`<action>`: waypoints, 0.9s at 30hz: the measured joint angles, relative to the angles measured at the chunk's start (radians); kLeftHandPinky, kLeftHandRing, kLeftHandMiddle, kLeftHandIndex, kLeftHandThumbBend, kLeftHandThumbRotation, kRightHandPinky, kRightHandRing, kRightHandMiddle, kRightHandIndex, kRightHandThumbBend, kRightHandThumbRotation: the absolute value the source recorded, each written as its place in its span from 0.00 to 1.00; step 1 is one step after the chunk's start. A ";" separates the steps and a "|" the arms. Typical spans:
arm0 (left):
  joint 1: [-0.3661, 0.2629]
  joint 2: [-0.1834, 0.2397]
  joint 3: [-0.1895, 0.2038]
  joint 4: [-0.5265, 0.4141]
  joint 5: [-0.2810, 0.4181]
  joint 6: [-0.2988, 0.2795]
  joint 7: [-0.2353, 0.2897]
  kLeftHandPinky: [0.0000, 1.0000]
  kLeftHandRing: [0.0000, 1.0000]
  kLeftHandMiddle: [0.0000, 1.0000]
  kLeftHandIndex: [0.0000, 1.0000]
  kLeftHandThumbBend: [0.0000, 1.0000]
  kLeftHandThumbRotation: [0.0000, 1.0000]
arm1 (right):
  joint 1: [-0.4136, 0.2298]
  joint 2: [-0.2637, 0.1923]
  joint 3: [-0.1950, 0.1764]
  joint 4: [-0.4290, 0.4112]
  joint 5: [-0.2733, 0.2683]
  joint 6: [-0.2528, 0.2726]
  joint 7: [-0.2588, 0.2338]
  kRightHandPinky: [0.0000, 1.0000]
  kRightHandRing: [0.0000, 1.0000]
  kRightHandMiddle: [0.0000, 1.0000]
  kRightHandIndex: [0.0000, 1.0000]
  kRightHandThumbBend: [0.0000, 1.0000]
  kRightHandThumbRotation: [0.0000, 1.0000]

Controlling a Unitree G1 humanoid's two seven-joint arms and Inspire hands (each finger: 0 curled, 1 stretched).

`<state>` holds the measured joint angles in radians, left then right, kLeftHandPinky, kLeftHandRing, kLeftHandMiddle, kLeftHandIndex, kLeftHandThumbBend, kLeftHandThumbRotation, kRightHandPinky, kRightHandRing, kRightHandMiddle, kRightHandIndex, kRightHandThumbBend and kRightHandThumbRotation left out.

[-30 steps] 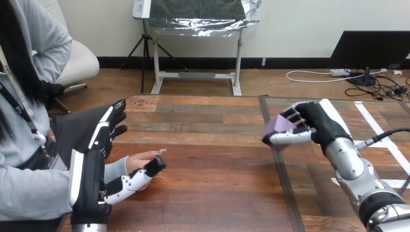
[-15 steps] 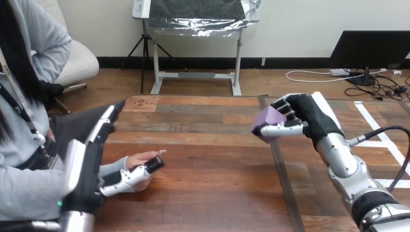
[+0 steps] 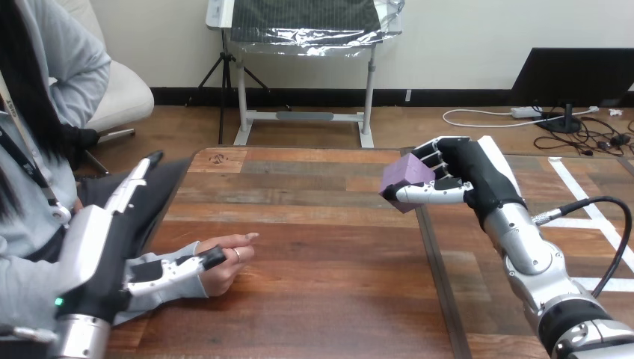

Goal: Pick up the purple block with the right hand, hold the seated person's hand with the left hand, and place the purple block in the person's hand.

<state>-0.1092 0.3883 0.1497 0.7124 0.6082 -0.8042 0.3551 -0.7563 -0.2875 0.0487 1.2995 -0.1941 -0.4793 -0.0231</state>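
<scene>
My right hand (image 3: 469, 176) hovers above the middle-right of the table, fingers and thumb curled round the purple block (image 3: 404, 180), which sticks out to its left. The person's hand (image 3: 226, 261) rests on the table (image 3: 329, 299) near the left edge, fingers loosely bent and pointing right. My left hand (image 3: 112, 239) stands edge-on beside it with its fingers straight, reaching away toward the table's far-left corner. Its thumb (image 3: 179, 267) lies across the person's wrist and the base of their hand. The block is well to the right of the person's hand and higher.
A dark seam (image 3: 437, 277) runs front to back through the table right of centre. White tape strips (image 3: 591, 209) mark the right part. A black cable (image 3: 617, 224) loops by my right forearm. The person's torso and sleeve fill the left edge.
My right hand has carried the purple block left and slightly up. My left hand has rolled to show more of its back and sunk lower, its thumb sliding back toward the person's wrist and uncovering their fingers.
</scene>
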 measured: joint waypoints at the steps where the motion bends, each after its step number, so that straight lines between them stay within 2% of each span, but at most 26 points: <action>1: -0.001 0.010 -0.006 0.000 0.006 0.006 0.006 0.84 0.92 0.93 0.95 1.00 0.44 | 0.002 0.001 -0.002 0.000 0.000 -0.004 0.001 0.46 0.49 0.53 0.50 0.81 0.00; 8: -0.018 0.073 -0.051 0.013 0.040 0.048 0.016 0.84 0.91 0.93 0.94 1.00 0.40 | 0.013 0.008 -0.009 -0.002 0.000 -0.027 0.004 0.46 0.49 0.52 0.49 0.81 0.00; 15: -0.047 0.132 -0.104 0.056 0.063 0.071 0.003 0.83 0.92 0.93 0.94 1.00 0.39 | 0.025 0.015 -0.013 -0.007 0.003 -0.049 0.027 0.45 0.49 0.52 0.48 0.81 0.00; 27: -0.110 0.198 -0.200 0.132 0.092 0.123 -0.036 0.83 0.90 0.91 0.92 1.00 0.39 | 0.059 0.019 -0.022 -0.035 0.019 -0.063 0.052 0.43 0.49 0.53 0.48 0.80 0.00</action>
<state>-0.2191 0.5866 -0.0507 0.8445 0.7002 -0.6817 0.3187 -0.6976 -0.2683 0.0264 1.2646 -0.1754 -0.5426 0.0286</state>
